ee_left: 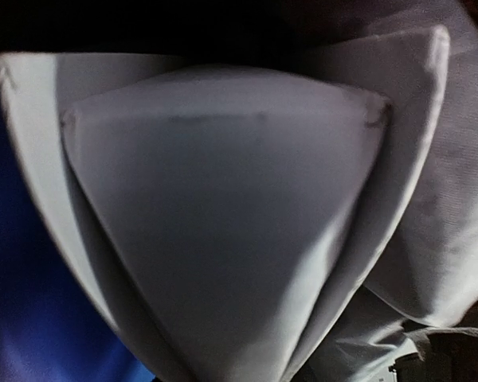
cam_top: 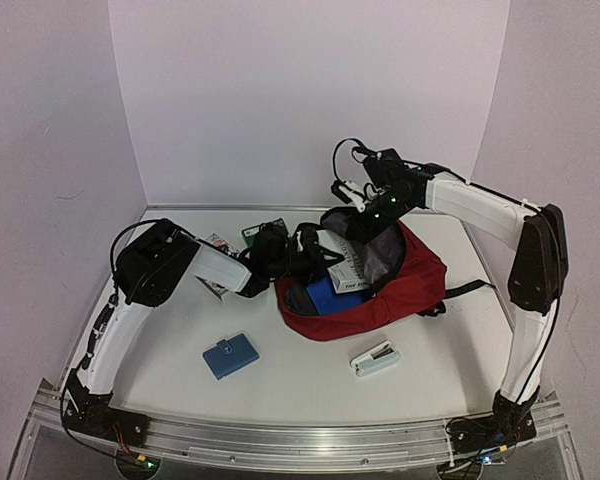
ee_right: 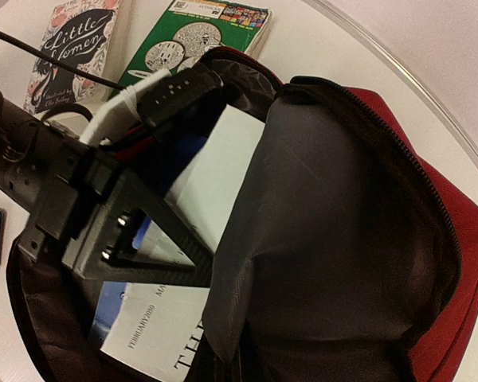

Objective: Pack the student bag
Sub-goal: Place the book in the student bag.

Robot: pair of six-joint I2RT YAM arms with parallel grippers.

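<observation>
Student bag lies centre-right on the table, mouth facing left toward the nearer left arm. Right end effector is closed, apparently pinching the upper flap open. Left end effector is in the mouth at the white book; can't tell whether it's gripping. A blue book is also inside. Stapler and blue case are still on the table.

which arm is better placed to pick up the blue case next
left, probably: the blue case lies on its side of the table, while the right claw looks shut on the student bag, holding it open. the left arm must back out of the bag first
</observation>
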